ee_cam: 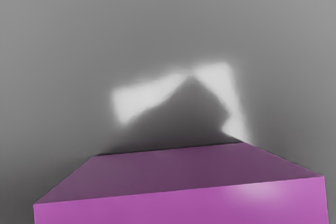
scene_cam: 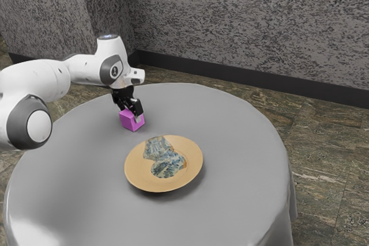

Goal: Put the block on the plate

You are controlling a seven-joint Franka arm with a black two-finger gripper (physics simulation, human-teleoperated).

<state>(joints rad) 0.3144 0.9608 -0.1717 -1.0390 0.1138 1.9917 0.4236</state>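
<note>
The black gripper (scene_cam: 132, 108) is down at the pink-purple block (scene_cam: 130, 122) in the exterior view, overlapping its top and one side. Whether it grips the block cannot be told. In the wrist view the block (ee_cam: 181, 198) looms large at the lower edge, just under the hand, with a dark shadow beyond it on the grey surface. The tan plate (scene_cam: 138, 168), with a blue-grey patterned patch on it, lies apart from the block, nearer the exterior view's bottom and a little to its right.
Both objects are on a round grey-covered table (scene_cam: 236, 142). The white arm (scene_cam: 86, 68) reaches in over it from the exterior view's left. A rough grey wall (scene_cam: 248, 21) with a dark baseboard rises behind the table.
</note>
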